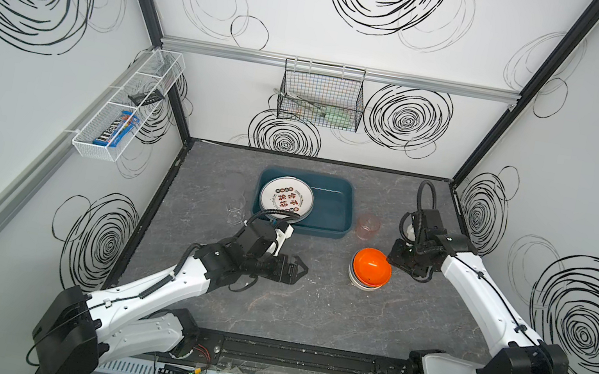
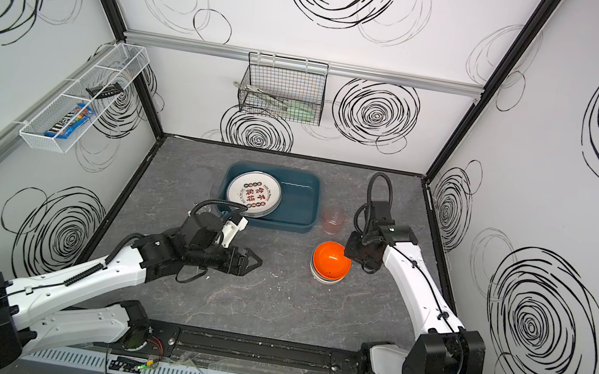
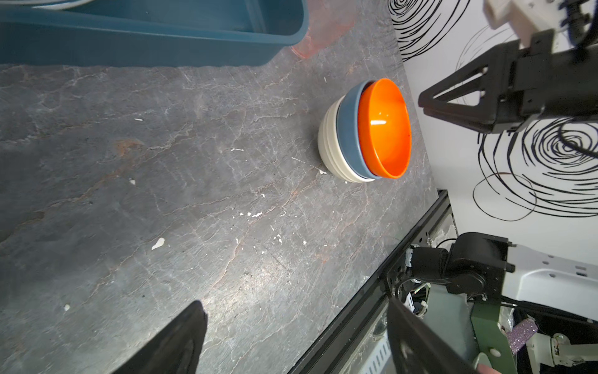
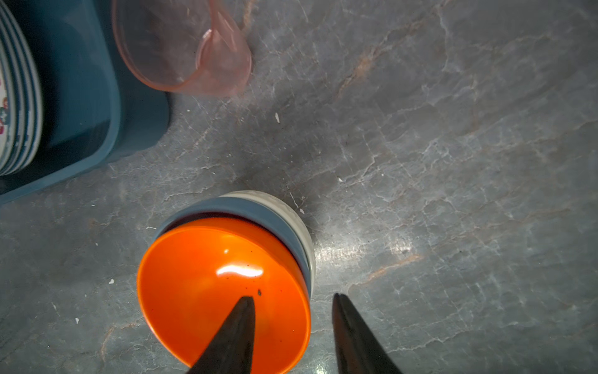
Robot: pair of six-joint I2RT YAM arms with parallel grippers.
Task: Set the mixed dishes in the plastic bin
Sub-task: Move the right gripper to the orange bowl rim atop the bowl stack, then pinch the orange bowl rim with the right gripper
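My right gripper (image 4: pixel 291 297) straddles the rim of the orange bowl (image 4: pixel 200 285), parted, nothing clenched. My left gripper (image 1: pixel 300 268) sits farther from that bowl; spread, empty.

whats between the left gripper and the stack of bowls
Nothing but bare grey tabletop. The open left gripper sits apart from the stack of bowls. Both top views and the left wrist view show that stretch bare.

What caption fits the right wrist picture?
Right gripper with open jaws over the orange bowl; pink tumbler beside the teal bin.
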